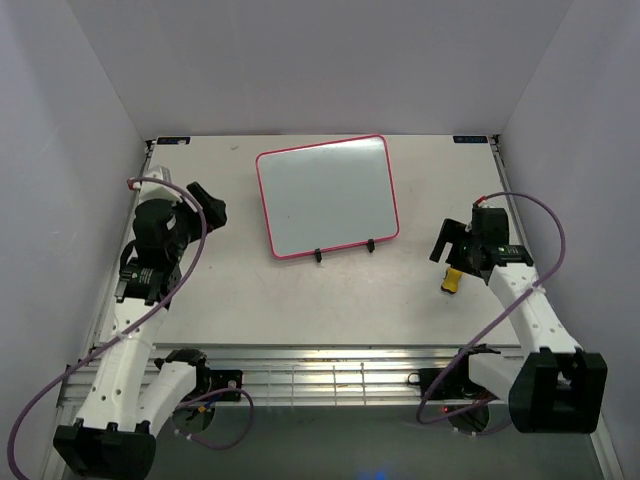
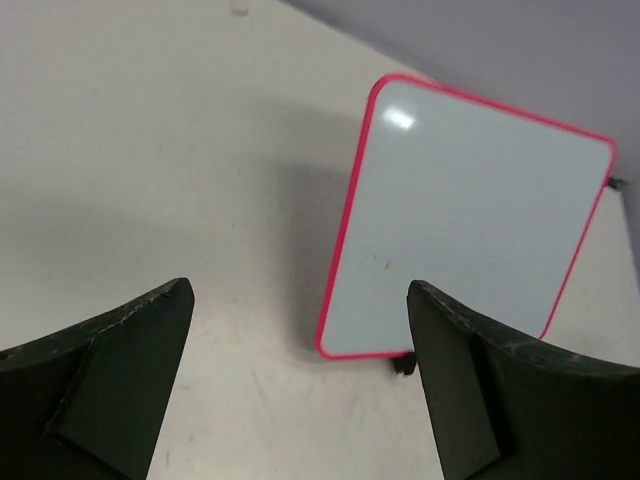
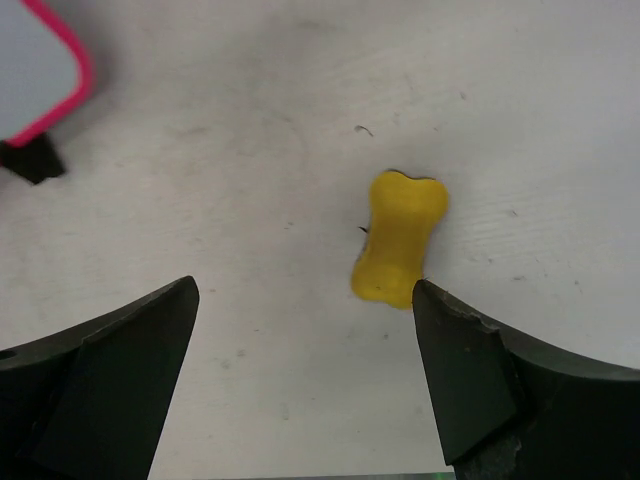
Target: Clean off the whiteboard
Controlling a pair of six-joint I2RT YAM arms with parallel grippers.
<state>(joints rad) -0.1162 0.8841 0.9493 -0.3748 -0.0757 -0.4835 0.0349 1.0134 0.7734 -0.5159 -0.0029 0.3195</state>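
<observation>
Resting on the far middle of the table (image 1: 300,300), the whiteboard (image 1: 328,197) has its two black feet (image 1: 345,250) toward the arms. The yellow eraser (image 3: 399,238) lies on the table, right of the board and well apart from it. The right gripper (image 3: 305,290) is above the eraser, released and grasping nothing. The left gripper (image 2: 300,300) is left of the board, likewise released and empty.

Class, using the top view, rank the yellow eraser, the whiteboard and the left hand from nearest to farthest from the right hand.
1. yellow eraser, directly below the right hand, on the right.
2. whiteboard, in the centre, towards the far edge.
3. left hand, far over on the left.
</observation>
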